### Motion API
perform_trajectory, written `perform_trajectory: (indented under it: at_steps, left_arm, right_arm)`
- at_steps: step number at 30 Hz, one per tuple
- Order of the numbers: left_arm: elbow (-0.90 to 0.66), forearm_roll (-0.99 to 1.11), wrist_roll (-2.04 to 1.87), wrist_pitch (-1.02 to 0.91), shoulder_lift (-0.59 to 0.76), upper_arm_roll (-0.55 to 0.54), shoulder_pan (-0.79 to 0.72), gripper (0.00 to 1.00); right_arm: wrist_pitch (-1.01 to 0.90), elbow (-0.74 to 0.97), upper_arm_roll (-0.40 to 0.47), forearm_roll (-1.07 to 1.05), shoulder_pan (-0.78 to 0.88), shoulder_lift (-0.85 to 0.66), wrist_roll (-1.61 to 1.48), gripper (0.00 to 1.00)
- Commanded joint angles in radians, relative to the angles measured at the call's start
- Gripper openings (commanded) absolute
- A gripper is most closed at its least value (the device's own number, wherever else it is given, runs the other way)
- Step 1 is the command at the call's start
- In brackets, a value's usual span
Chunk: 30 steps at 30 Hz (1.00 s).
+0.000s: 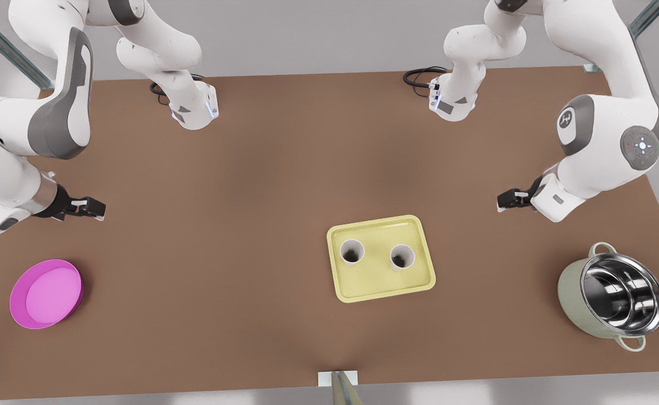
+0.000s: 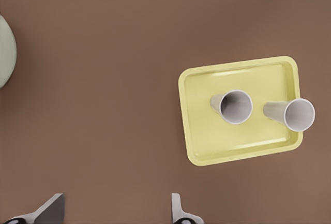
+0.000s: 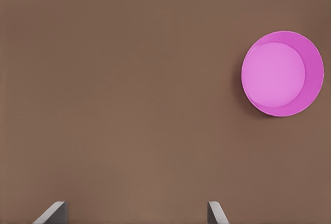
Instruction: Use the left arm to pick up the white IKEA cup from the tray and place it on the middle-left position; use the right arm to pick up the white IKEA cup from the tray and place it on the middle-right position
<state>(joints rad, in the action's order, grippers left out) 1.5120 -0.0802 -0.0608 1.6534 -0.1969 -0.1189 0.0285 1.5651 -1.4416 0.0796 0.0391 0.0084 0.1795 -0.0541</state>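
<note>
Looking at the front view, we see the tray (image 1: 386, 295) on the brown surface (image 1: 222, 253), a little toward the front view's right of centre; two white cups stand upright on it, side by side and apart; the cup nearer the dish (image 1: 352, 251) sits toward the front view's left, the cup nearer the pot (image 1: 402, 257) toward its right; neither is gripped.

Left gripper (image 1: 506, 199) hangs above bare surface at the front view's right, between the tray and the pot (image 1: 574, 298), well apart from both cups; in the left wrist view we see this gripper (image 2: 114, 214) with its jaws spread wide and holding nothing, and beyond it the tray (image 2: 191, 125), the cup nearer the pot (image 2: 232, 106), the cup nearer the dish (image 2: 290, 114) and a sliver of the pot (image 2: 5, 53).

Right gripper (image 1: 96, 209) hangs at the front view's left, above bare surface near the magenta dish (image 1: 76, 298); in the right wrist view we see this gripper (image 3: 134, 216) with jaws wide apart and empty, the dish (image 3: 313, 79) lying farther off.

Middle-left and middle-right patches of the surface carry no cup.
</note>
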Motion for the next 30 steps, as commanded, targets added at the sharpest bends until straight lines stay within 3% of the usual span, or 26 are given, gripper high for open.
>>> perform_trajectory:
  at_steps: [1, 5, 7, 12, 16, 20, 25, 28, 30]
  left_arm:
    - [-0.003, 0.016, -0.022, 0.065, -0.001, -0.001, -0.005, 1.00]
    - [-0.015, 0.019, -0.014, 0.065, -0.006, -0.002, -0.022, 1.00]
    - [-0.006, 0.017, -0.022, 0.055, -0.015, -0.002, -0.071, 1.00]
    - [-0.010, 0.017, -0.021, 0.060, -0.045, -0.002, -0.098, 1.00]
    - [-0.018, 0.019, -0.017, 0.071, -0.064, -0.001, -0.096, 1.00]
    - [-0.018, 0.019, -0.016, 0.071, -0.068, -0.001, -0.093, 1.00]
    - [-0.018, 0.019, -0.016, 0.071, -0.070, -0.001, -0.093, 1.00]
    - [-0.018, 0.019, -0.016, 0.071, -0.070, -0.001, -0.093, 1.00]
    - [-0.016, 0.019, -0.014, 0.069, -0.070, -0.001, -0.093, 1.00]
  right_arm:
    - [0.044, -0.005, 0.002, -0.002, -0.001, -0.003, -0.035, 1.00]
    - [0.036, -0.011, -0.018, -0.010, 0.048, 0.024, 0.002, 1.00]
    - [0.078, -0.008, -0.020, -0.172, 0.159, 0.101, 0.158, 1.00]
    - [0.421, -0.003, -0.020, -0.163, 0.461, 0.321, 0.559, 1.00]
    - [0.608, 0.004, -0.020, -0.165, 0.544, 0.423, 0.734, 1.00]
    - [0.613, 0.121, -0.020, -0.165, 0.604, 0.515, 0.820, 1.00]
    - [0.684, 0.132, -0.064, -0.171, 0.641, 0.534, 0.823, 1.00]
    - [0.690, 0.259, -0.096, -0.171, 0.641, 0.624, 0.818, 1.00]
    - [0.794, 0.259, -0.096, -0.171, 0.641, 0.653, 0.810, 1.00]
